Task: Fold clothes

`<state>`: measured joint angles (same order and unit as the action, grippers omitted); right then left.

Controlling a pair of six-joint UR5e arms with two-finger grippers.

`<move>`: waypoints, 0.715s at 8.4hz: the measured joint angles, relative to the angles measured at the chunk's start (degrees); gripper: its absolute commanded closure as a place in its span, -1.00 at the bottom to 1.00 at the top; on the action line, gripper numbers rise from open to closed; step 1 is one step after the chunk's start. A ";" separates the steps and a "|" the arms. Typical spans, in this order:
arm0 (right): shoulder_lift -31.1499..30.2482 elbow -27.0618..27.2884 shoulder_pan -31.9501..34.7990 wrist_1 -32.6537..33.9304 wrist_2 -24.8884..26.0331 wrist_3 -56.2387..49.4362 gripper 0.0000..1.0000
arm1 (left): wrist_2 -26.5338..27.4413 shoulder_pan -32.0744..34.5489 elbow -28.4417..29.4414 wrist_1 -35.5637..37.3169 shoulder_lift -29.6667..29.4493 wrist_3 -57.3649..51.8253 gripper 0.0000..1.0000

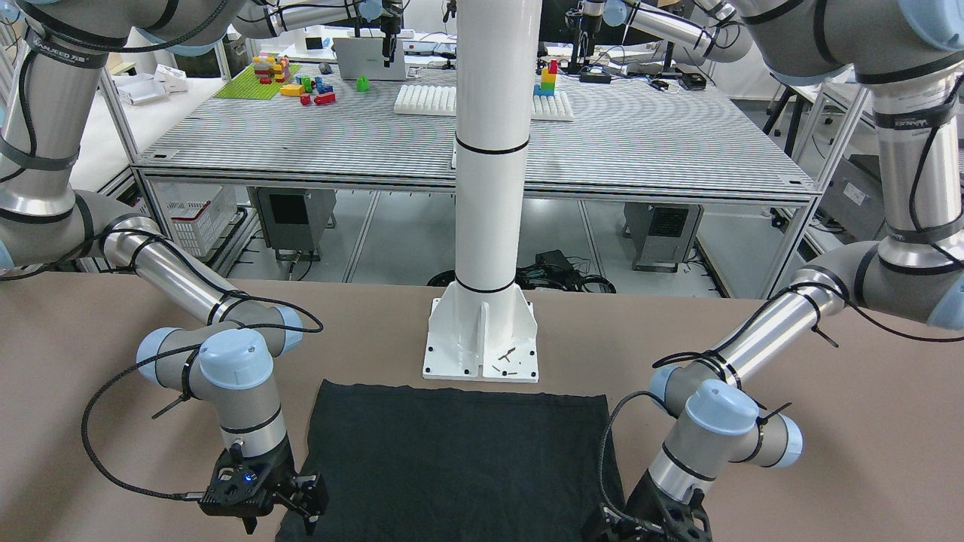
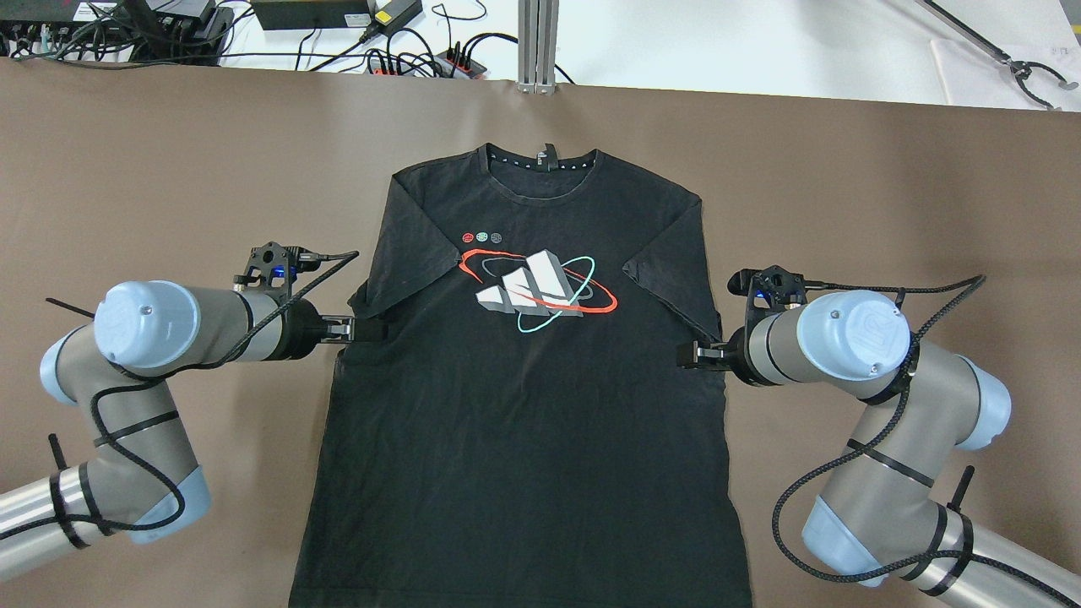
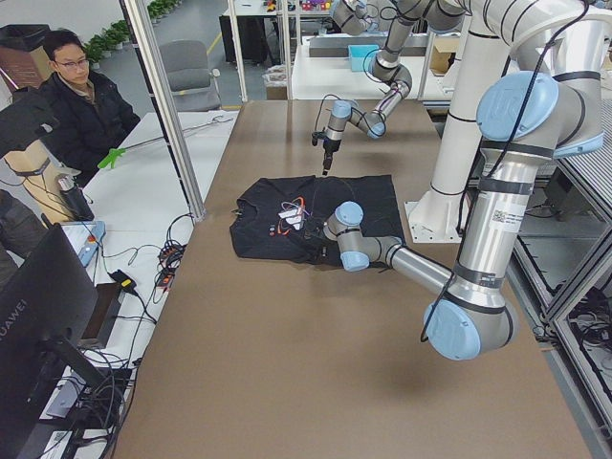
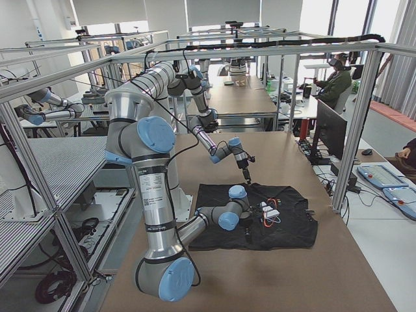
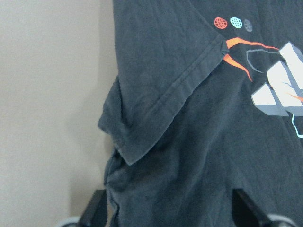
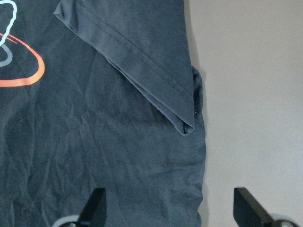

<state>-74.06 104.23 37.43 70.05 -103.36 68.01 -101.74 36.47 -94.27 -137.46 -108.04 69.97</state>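
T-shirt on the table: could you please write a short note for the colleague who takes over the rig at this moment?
Left pincer: open, holds nothing, at the T-shirt's side edge just below the left sleeve.
Right pincer: open, holds nothing, at the opposite side edge below the right sleeve.
T-shirt: flat on the brown table, print up, collar away from the robot.
Done: both sleeves lie folded in over the chest.
Left: the body is not yet folded. The likely next step is to grip both side edges.
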 measured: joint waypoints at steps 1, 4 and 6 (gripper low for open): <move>-0.31 0.82 -0.09 0.03 0.05 1.48 -0.89 | 0.51 -0.90 -2.72 0.00 2.40 1.62 -0.87; -4.98 6.30 -2.70 0.10 1.92 12.28 -0.89 | 2.61 -3.94 -7.74 0.00 6.71 8.76 -0.87; -11.05 12.17 -10.34 0.13 10.01 20.71 -0.76 | 2.90 -4.87 -10.68 0.01 9.64 11.20 -0.87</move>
<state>-85.11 116.40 27.09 70.19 -93.35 88.72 -98.84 31.59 -104.95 -137.46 -98.40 81.17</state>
